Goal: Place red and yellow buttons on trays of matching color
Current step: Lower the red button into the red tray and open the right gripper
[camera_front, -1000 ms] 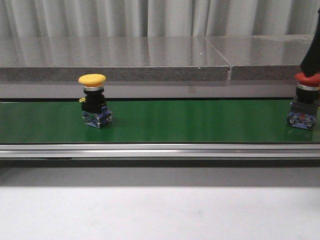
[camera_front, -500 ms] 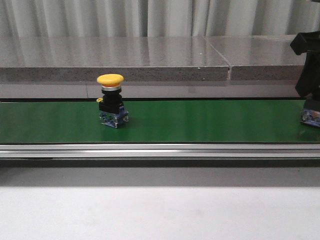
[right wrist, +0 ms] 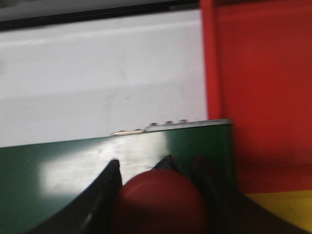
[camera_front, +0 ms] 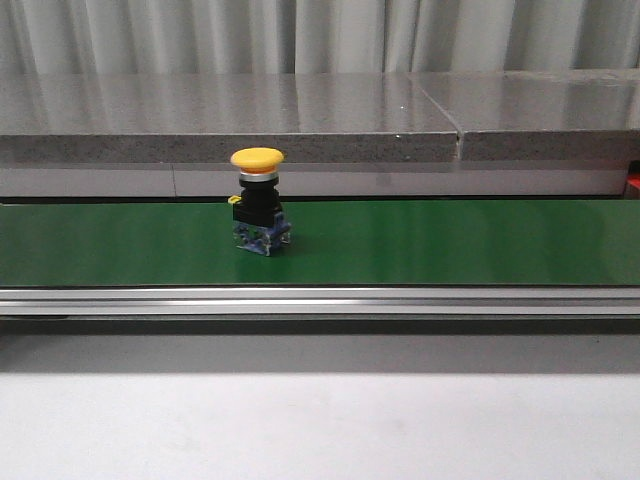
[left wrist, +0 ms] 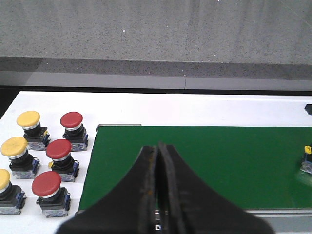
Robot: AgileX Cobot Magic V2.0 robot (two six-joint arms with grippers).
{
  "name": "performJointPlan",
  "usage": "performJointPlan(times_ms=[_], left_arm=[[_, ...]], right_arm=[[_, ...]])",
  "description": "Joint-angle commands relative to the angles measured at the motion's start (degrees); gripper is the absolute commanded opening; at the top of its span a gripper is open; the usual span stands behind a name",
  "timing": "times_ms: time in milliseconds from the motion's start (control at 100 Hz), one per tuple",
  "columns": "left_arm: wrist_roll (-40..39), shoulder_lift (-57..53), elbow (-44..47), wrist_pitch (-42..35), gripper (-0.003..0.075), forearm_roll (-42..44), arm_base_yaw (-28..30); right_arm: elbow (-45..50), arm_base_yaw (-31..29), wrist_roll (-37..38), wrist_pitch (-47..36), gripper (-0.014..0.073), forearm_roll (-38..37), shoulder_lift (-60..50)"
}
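One red button (right wrist: 160,200) sits clamped in the right gripper (right wrist: 161,195) by the red tray (right wrist: 263,92); left gripper (left wrist: 158,195) is pinched closed, and the yellow button (camera_front: 258,200) has slid rightward.

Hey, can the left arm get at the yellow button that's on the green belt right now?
Probably yes. The yellow button stands upright and alone on the green belt, with nothing beside it. The left gripper is shut and empty, so it would need to open first.

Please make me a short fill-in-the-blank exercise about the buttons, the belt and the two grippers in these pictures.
1. The button standing on the green belt has a ____ cap.
2. The right gripper holds a ____ button.
3. The left gripper fingers are ____.
4. Beside the belt's end stand ____ red buttons.

Missing words: yellow; red; shut; three
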Motion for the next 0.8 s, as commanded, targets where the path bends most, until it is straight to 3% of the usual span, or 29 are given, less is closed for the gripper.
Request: performJointPlan(times_ms=[0, 150, 330, 790], left_arm=[[-0.43, 0.08, -1.4, -4.88, -0.0019, 0.31, -0.12], [-0.43, 0.08, -1.4, -4.88, -0.0019, 0.31, -0.12], [-0.43, 0.08, -1.4, -4.88, -0.0019, 0.31, -0.12], [-0.43, 0.08, -1.4, -4.88, -0.0019, 0.31, -0.12]], right_arm=[[-2.19, -3.78, 0.36, -4.71, 0.0128, 0.1, -0.53], [-2.19, -8.0, 2.72, -9.49, 0.0128, 0.1, 2.77], [-3.57, -8.79, 2.97, -13.28, 0.0128, 0.1, 7.48], [-17.86, -8.79, 2.97, -6.37, 0.0132, 0.1, 21.62]])
